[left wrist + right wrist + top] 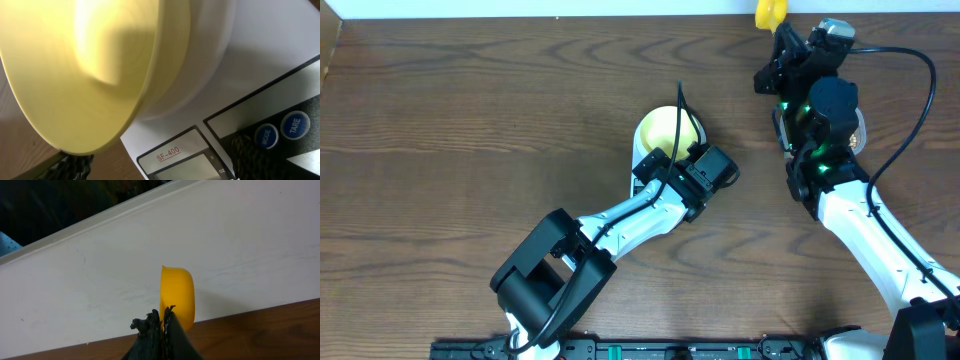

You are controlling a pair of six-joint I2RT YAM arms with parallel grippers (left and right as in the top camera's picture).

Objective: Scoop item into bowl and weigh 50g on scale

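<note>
Bowl (pixel 665 128) sits on scale (pixel 280 60) at table (pixel 470 120) centre, no beans visible in it; left fingers (pixel 245 152) wide open, empty, at its 5 o'clock, likely keeping weight off; right fingers (pixel 150 335) clamped on scoop (pixel 177 297) at 1 o'clock, probably staged for scooping.

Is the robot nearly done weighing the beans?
Not nearly. Done: the bowl sits on the scale. In hand: the right gripper is shut on the yellow scoop. Still to do: no beans show in the bowl, so scooping and weighing remain.
</note>
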